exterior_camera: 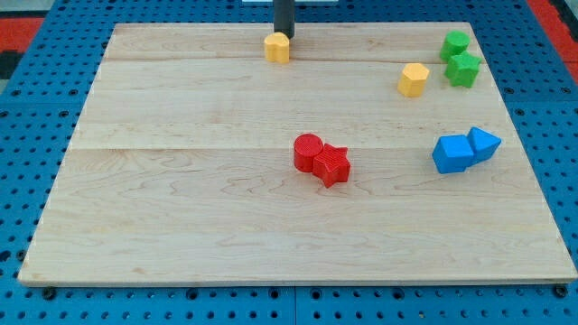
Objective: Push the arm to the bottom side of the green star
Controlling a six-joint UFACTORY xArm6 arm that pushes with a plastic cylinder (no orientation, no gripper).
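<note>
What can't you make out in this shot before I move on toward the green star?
Camera view, the only one:
- My tip: its very end seems to sit at the yellow block near the view's top; contact or a gap cannot be told.
- The rod above it is cut off by the view's top edge.
- The two green blocks touch; which is the star is too small to be sure.
- The red blocks overlap, hiding their meeting faces.

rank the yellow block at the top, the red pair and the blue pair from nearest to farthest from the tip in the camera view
1. Yellow block, at the view's top, right beside my tip.
2. Red pair, mid-board, toward the view's bottom.
3. Blue pair, on the board's right part.
</note>
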